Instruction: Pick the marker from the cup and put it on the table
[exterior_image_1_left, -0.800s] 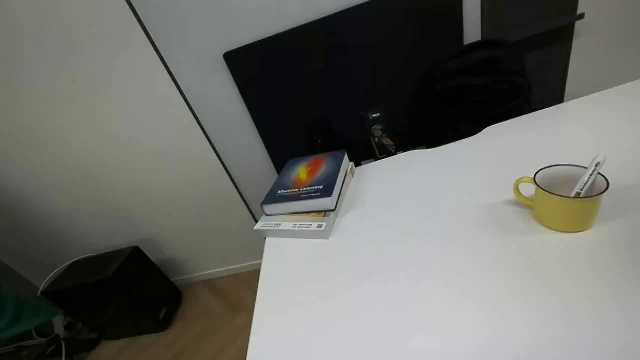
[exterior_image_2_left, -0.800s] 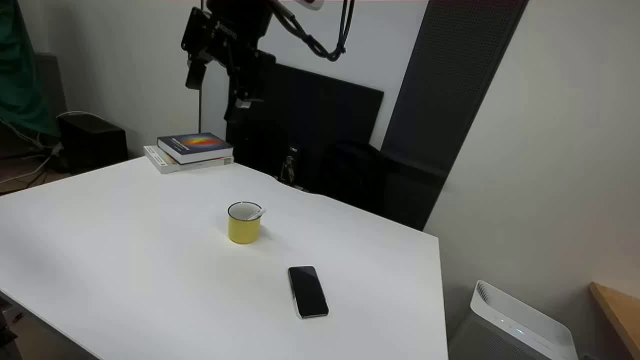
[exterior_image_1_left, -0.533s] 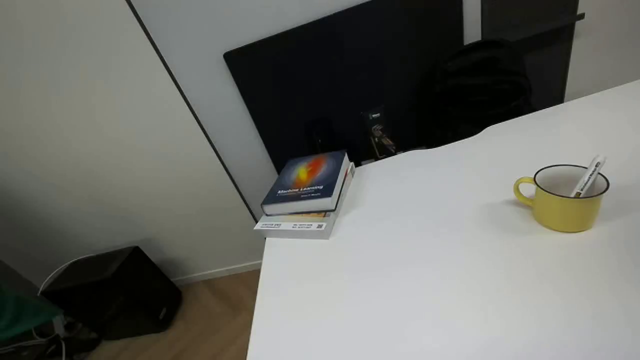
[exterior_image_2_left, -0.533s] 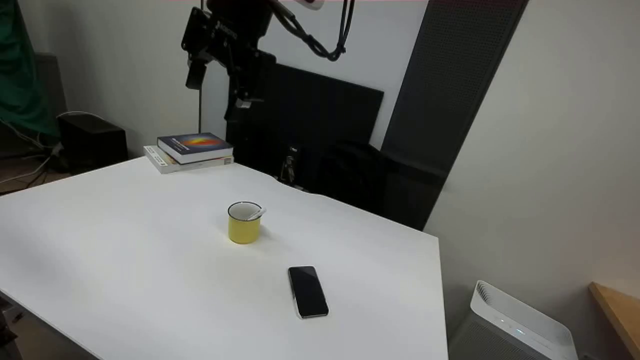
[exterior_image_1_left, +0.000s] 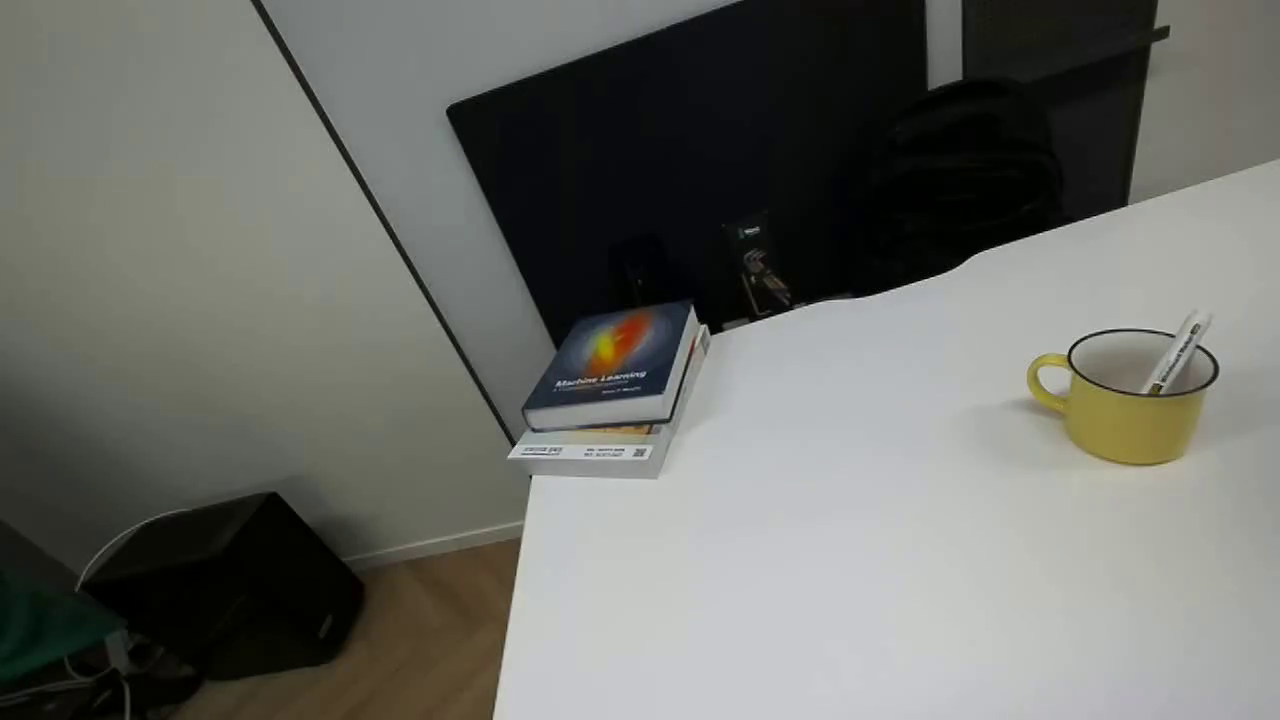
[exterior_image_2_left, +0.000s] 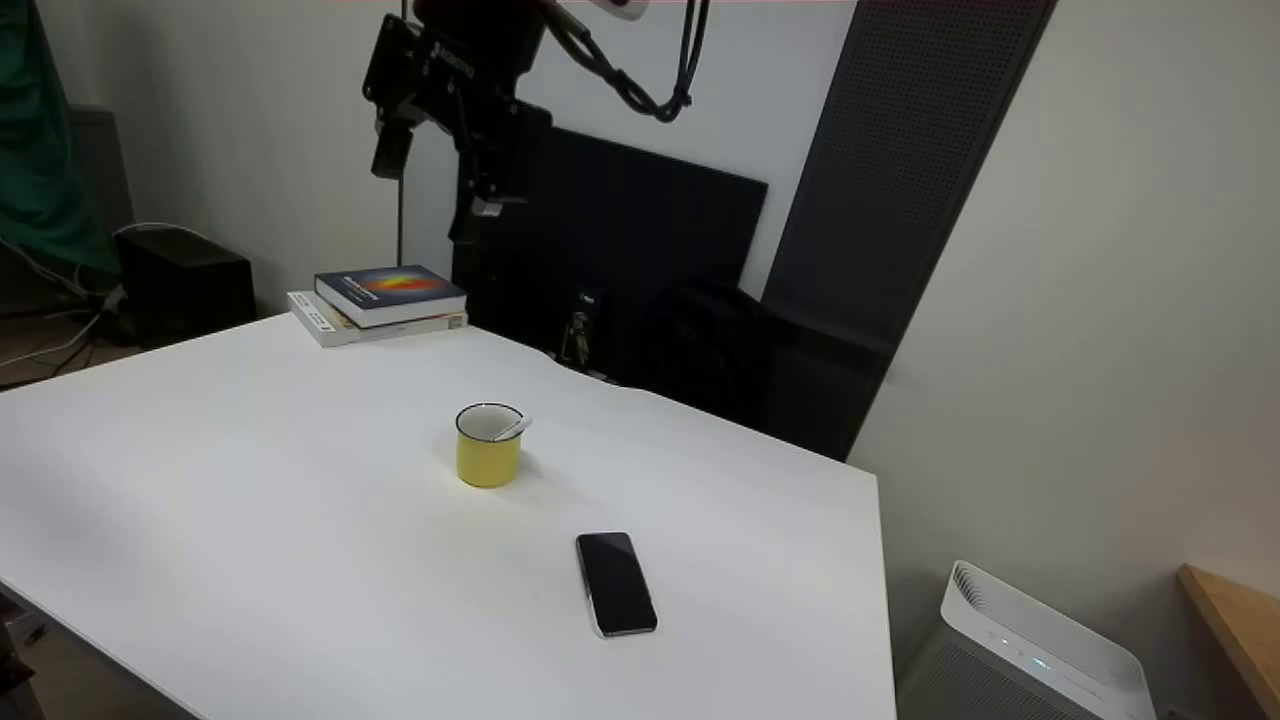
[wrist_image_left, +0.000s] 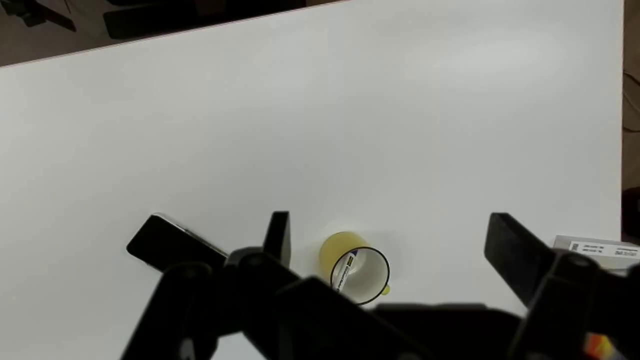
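Observation:
The yellow cup (exterior_image_1_left: 1132, 425) stands upright on the white table (exterior_image_1_left: 850, 560), its handle to the left in that exterior view. It also shows in an exterior view (exterior_image_2_left: 487, 462) and in the wrist view (wrist_image_left: 340, 249). The white marker (exterior_image_1_left: 1178, 352) leans inside the cup with its upper end above the rim; it also shows in an exterior view (exterior_image_2_left: 514, 429) and in the wrist view (wrist_image_left: 344, 272). My gripper (exterior_image_2_left: 430, 188) is open and empty, high above the table. In the wrist view the cup lies between the spread fingers (wrist_image_left: 389, 234), far below; a finger linkage hides the marker's upper end.
A black phone (exterior_image_2_left: 616, 584) lies on the table near the cup; it also shows in the wrist view (wrist_image_left: 172, 245). Two stacked books (exterior_image_1_left: 610, 365) lie at a table corner. A dark monitor-like panel (exterior_image_1_left: 690, 150) stands behind the table. A white appliance (exterior_image_2_left: 1040, 650) stands beside it.

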